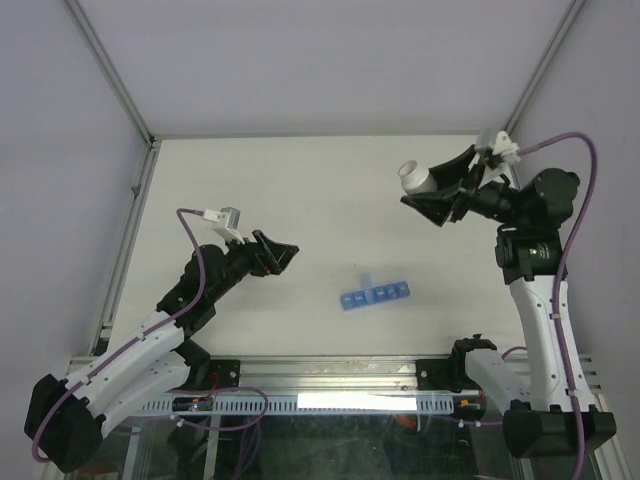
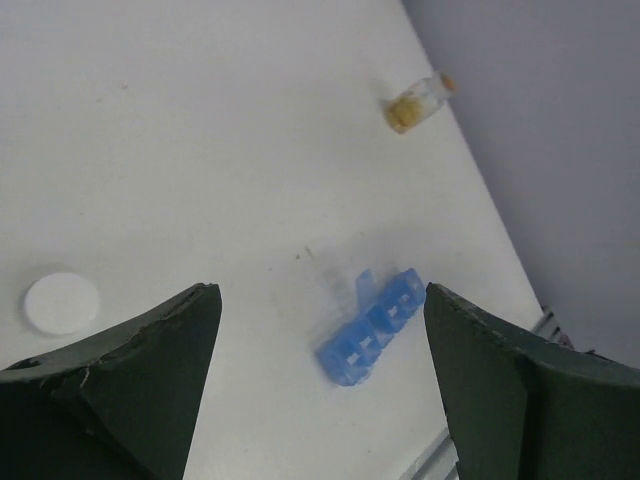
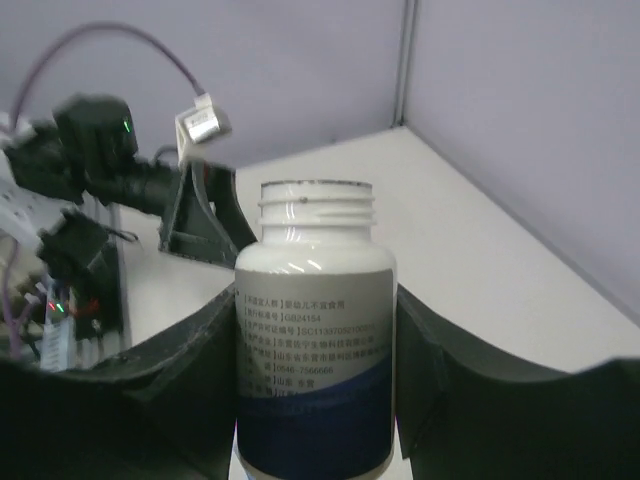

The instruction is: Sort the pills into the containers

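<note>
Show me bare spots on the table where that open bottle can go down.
Widest bare table is the far side, bordered by the back wall, the left gripper and the right gripper holding the bottle. A smaller patch lies between the left gripper and the blue organiser. Crowded: the organiser's raised lid, the white cap, the amber jar by the table edge.

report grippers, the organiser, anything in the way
Left gripper open, empty. Right gripper shut on uncapped white bottle. Blue organiser on table, one lid up, no pills visible. White cap lying loose, clear of organiser.
</note>
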{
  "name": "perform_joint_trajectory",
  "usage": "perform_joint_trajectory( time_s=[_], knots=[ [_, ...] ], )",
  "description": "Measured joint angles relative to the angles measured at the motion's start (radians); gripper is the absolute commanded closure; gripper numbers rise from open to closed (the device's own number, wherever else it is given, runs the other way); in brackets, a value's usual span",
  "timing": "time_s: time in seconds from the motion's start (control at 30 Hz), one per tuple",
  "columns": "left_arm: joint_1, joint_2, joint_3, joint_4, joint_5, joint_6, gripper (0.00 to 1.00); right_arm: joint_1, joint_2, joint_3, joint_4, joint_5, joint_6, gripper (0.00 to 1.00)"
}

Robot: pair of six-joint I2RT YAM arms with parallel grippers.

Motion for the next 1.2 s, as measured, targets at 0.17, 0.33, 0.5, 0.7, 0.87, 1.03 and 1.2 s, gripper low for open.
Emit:
perform_joint_trajectory(
  time_s=[0.17, 0.33, 0.5, 0.7, 0.87, 1.03, 1.2],
  knots=[
    [0.000, -0.061, -0.059, 0.174, 0.159, 0.027, 0.16, 0.011, 0.024, -0.074, 0.879, 0.026, 0.767, 1.00],
    [0.000, -0.062, -0.130, 0.405, 0.304, 0.059, 0.16, -0.021, -0.005, -0.070, 0.923, 0.000, 0.859, 1.00],
    [0.000, -0.007, -0.193, 0.664, 0.414, 0.102, 0.14, -0.039, 0.038, -0.095, 1.281, 0.027, 1.081, 1.00],
    [-0.001, 0.139, -0.235, 0.938, 0.529, 0.185, 0.14, -0.036, 0.095, -0.076, 1.211, 0.039, 1.038, 1.00],
    [-0.021, 0.170, -0.260, 1.019, 0.516, 0.314, 0.15, 0.055, 0.082, -0.093, 0.682, -0.008, 0.513, 1.00],
    [-0.029, 0.151, -0.272, 0.959, 0.360, 0.437, 0.14, 0.167, 0.051, -0.106, 0.056, -0.060, -0.206, 1.00],
    [-0.029, 0.090, -0.278, 0.831, 0.207, 0.497, 0.14, 0.170, 0.116, -0.117, -0.436, -0.041, -0.795, 1.00]
  ],
)
